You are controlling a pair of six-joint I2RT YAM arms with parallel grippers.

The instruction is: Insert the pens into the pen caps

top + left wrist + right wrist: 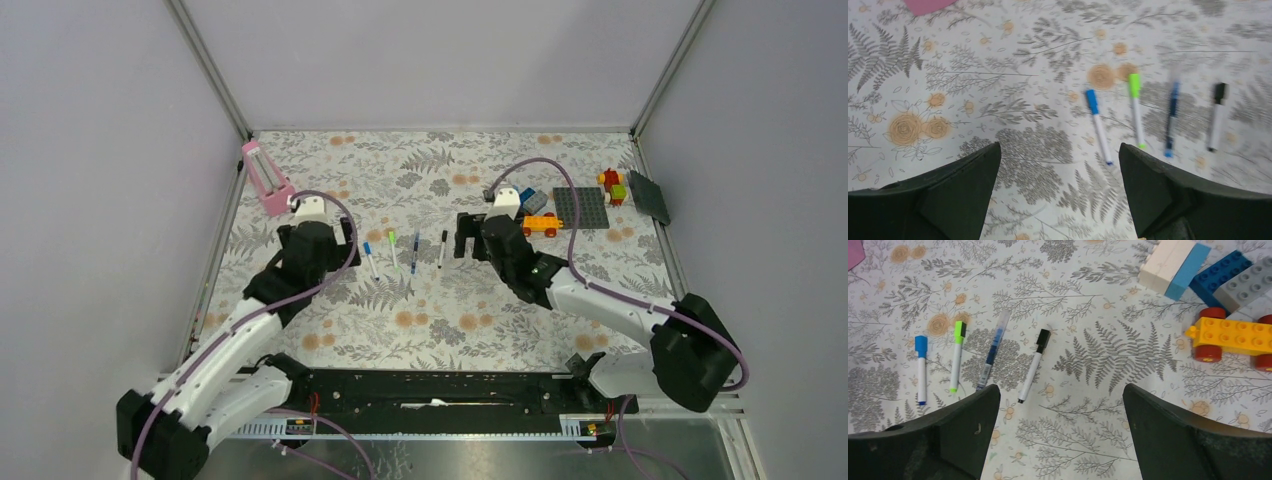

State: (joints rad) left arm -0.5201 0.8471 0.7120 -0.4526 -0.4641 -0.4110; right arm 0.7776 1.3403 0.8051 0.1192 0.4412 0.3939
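Four pens lie side by side in a row mid-table. From left to right they are a white pen with a light blue cap [370,260] [921,367], a white pen with a green cap [393,248] [955,357], a dark blue pen [415,252] [992,351] and a white pen with a black cap [442,248] [1032,366]. The caps sit on the pens' far ends; the dark blue pen's cap is unclear. My left gripper [348,238] [1060,167] is open and empty, left of the row. My right gripper [468,242] [1060,407] is open and empty, right of the row.
A pink object [265,178] stands at the back left. Toy bricks lie at the back right: a yellow wheeled car [541,224] [1230,337], blue and white bricks [1193,267], a grey baseplate [581,207], red and green bricks [612,186] and a dark plate [650,197].
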